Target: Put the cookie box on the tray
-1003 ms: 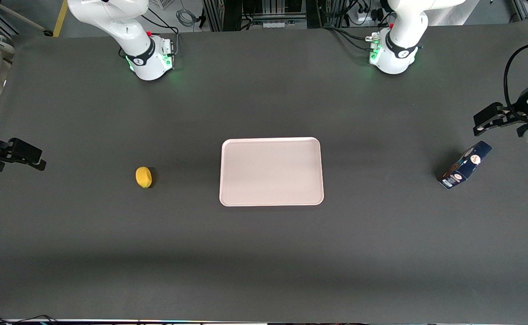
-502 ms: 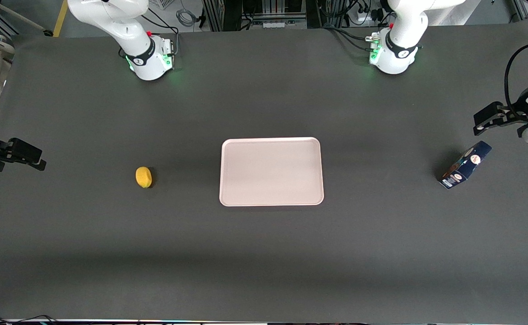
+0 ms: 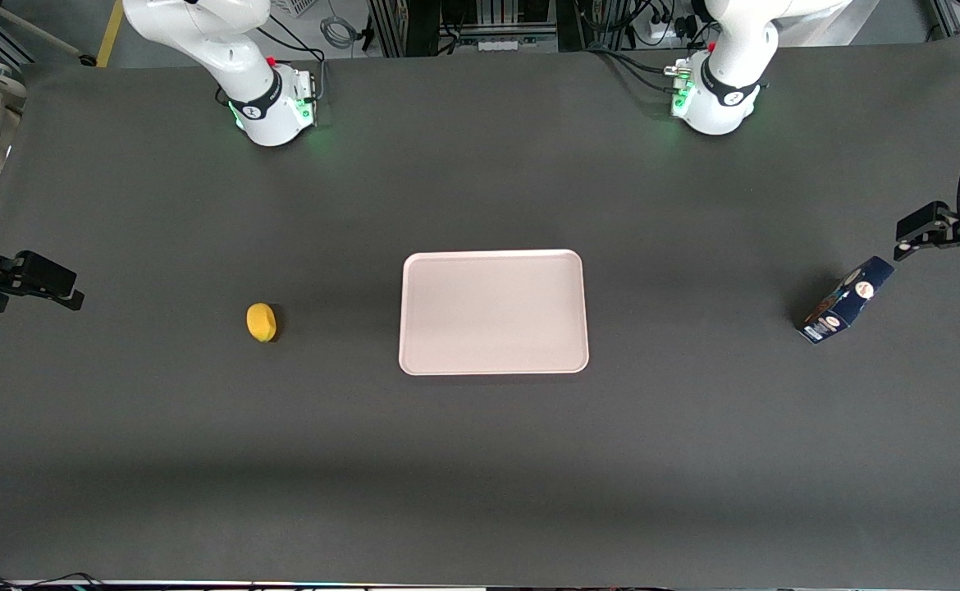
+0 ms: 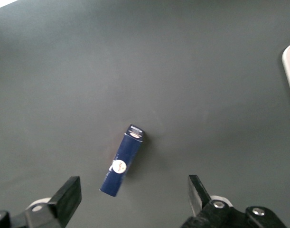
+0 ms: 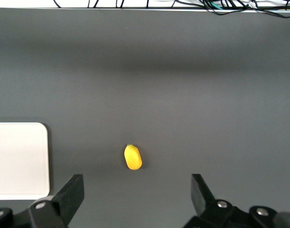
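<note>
Hand (image 4: 130, 199) hovers spread above cookie box (image 4: 122, 160).

Robotics lab, two white arms bolted to a dark-matted table (image 3: 480, 460), cable bundles (image 3: 340, 29), aluminium framing

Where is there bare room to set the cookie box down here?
The tray holds nothing, so its whole floor is free. Bare mat lies between it and the cookie box, and between it and the yellow object. The only crowded spot is by the box, where the open gripper hovers.
</note>
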`<state>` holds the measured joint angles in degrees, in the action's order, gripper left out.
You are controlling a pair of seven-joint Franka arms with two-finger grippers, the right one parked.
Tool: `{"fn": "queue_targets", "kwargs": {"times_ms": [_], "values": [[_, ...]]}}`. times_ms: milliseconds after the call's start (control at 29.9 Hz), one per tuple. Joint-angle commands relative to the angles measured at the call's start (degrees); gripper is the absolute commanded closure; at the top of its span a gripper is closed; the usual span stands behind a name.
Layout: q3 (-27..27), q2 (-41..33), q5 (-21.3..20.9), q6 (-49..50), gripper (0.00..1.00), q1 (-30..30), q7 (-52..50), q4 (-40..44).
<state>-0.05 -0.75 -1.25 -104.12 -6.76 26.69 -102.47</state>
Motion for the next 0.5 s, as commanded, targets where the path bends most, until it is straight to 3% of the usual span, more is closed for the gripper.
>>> {"fn": "queue_targets", "kwargs": {"times_ms": [0,134,468], "values": [[0.32,-1.18,-0.94,-5.73,0.00,-0.80,3.89,-7.21],[0.32,-1.18,-3.66,-8.55,0.00,-1.15,5.64,-11.07],[2.87,-1.36,-3.67,-21.64,0.00,-3.08,14.00,-22.24]]}}
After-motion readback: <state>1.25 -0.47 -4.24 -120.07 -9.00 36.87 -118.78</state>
